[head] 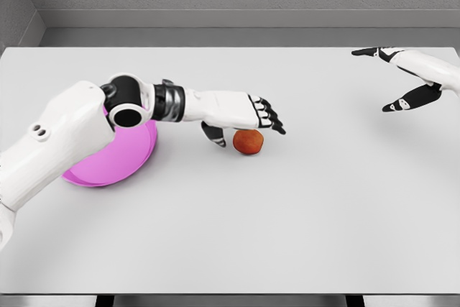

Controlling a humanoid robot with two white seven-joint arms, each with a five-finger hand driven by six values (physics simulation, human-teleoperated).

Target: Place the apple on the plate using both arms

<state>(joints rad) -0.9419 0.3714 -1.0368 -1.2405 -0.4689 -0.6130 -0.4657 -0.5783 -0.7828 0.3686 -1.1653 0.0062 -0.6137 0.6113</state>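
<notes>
Head view: the apple (249, 141) is seen on the white table (287, 235), just right of the pink plate (122, 163). The left hand (248, 116) is held over it, fingers spread, nothing grasped. The right hand (406, 80) is opened, well apart. The thumb should be lowered beside the apple before the fingers are closed.
</notes>
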